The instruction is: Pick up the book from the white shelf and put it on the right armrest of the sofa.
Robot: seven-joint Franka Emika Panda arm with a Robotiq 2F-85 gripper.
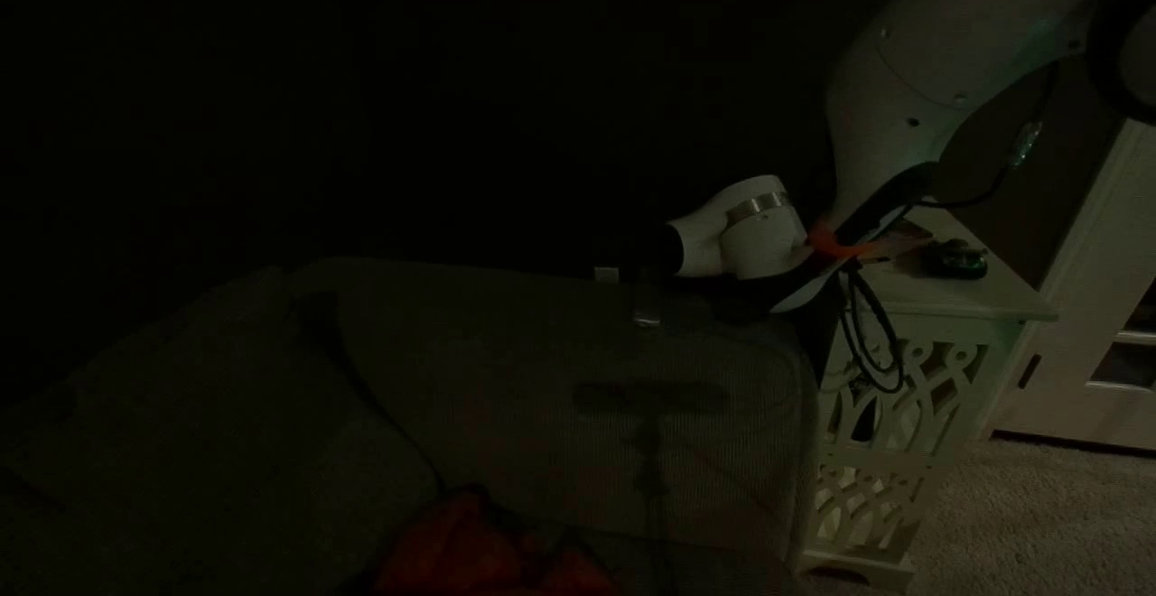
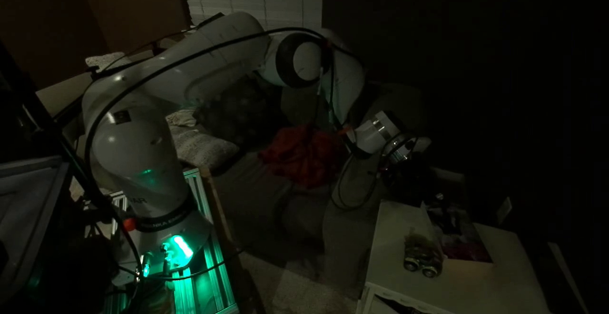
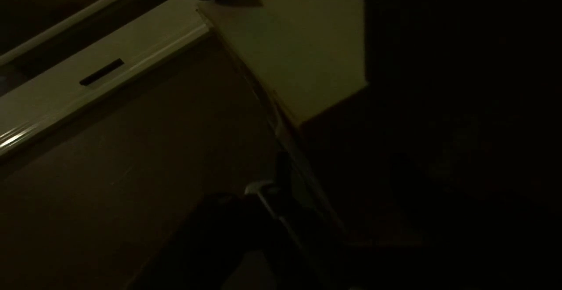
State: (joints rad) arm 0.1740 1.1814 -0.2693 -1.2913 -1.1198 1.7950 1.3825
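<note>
The scene is very dark. The book (image 2: 459, 238) has a dark cover with a magenta end. It is at the white shelf (image 2: 395, 238) in an exterior view. My gripper (image 2: 430, 192) is a dark shape at the book's far edge, above the shelf. In the wrist view one finger of the gripper (image 3: 303, 184) lies alongside a thin slanted edge that looks like the book (image 3: 314, 182). The opposite finger is lost in the dark, so the grip cannot be made out. The sofa armrest (image 2: 349, 233) stands beside the shelf. The sofa (image 1: 506, 370) also shows in the other camera's dim picture.
A toy car (image 2: 422, 254) stands on the shelf close to the book. A red cloth (image 2: 304, 154) lies on the sofa seat. Cables (image 1: 871, 334) hang from the arm near the shelf. A white door (image 1: 1075, 325) is beyond the shelf.
</note>
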